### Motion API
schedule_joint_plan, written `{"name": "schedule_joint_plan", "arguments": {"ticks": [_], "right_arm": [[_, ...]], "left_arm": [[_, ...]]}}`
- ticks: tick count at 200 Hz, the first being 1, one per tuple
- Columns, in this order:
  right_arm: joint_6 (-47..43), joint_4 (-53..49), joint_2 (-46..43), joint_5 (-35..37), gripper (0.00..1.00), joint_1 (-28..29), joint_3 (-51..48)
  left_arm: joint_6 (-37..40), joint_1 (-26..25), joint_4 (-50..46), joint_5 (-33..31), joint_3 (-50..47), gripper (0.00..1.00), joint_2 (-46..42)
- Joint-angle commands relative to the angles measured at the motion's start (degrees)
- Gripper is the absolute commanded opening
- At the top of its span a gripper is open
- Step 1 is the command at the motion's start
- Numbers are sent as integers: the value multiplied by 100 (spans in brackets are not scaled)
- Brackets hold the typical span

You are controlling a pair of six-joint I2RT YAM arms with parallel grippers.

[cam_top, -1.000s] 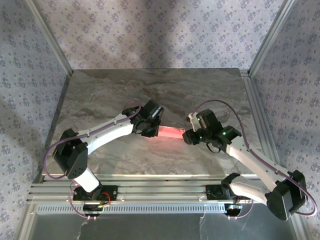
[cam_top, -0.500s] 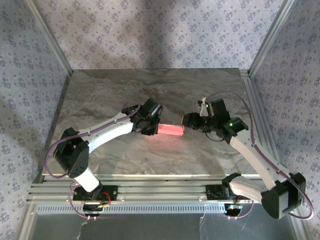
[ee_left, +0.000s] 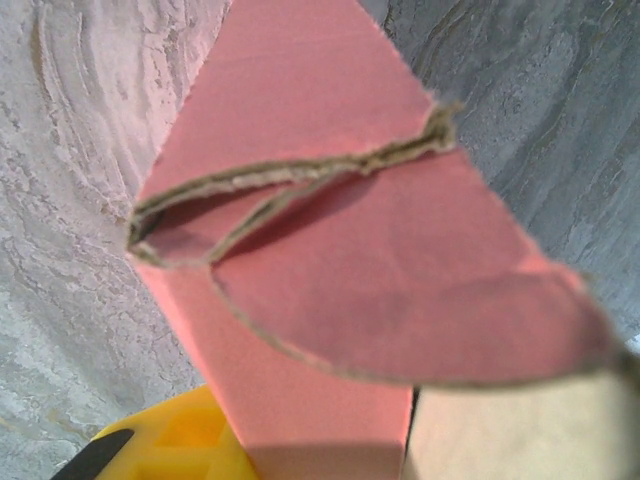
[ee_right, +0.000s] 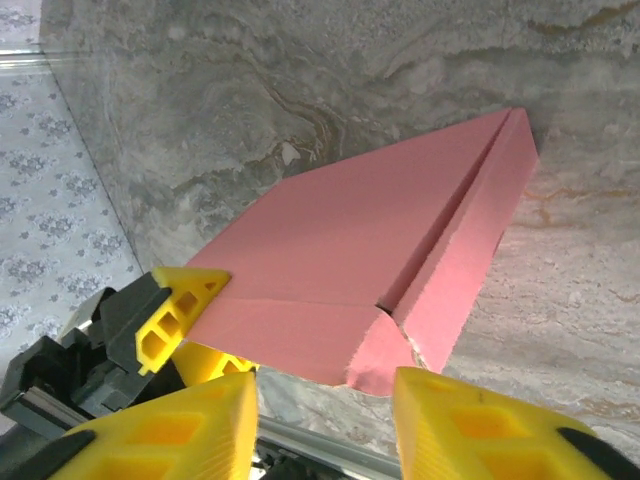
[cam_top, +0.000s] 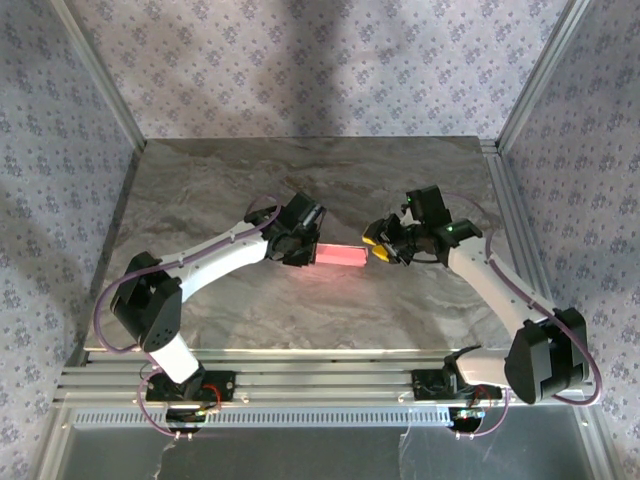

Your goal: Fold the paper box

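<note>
1. Two arms reach in over the table (cam_top: 300, 180) in the top view, one from the lower left of the frame and one from the lower right. Their hands face each other just below the centre.
2. The box (cam_top: 340, 257) lies between them as a slim pink bar, running left to right across the middle of that frame. It is held up off the table.
3. The left hand (cam_top: 306, 252) sits at the box's left end and is closed on it. In the right wrist view, at the lower left, one of its yellow fingers (ee_right: 175, 305) lies over the far end of the box and another lies under it.
4. In the left wrist view the box runs from the bottom edge to the top. A rounded flap (ee_left: 400, 300) with a raw brownish edge hangs loose across the centre, with a narrow opening at its left.
5. The right hand (cam_top: 378, 247) is at the box's right end. In its own wrist view its two yellow fingers (ee_right: 480, 420) stand apart along the bottom edge, and it grips nothing.
6. A small torn tab (ee_right: 385, 362) at the box's near corner sits just above the gap between those fingers.
</note>
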Motion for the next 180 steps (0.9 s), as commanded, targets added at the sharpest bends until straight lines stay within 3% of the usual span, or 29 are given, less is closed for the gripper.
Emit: {"name": "schedule_joint_plan", "arguments": {"ticks": [1,81,180], "right_arm": [[126,54,121,-160,37,-97,-63],[-91,225,503,-328,24,-245,-92],[-489,124,975,-302,16,-313,184]], "left_arm": [[-353,73,-374,-73,114,29,249],[-361,181,-357,7,204,29,359],[-327,379,-350,154,327,29,499]]}}
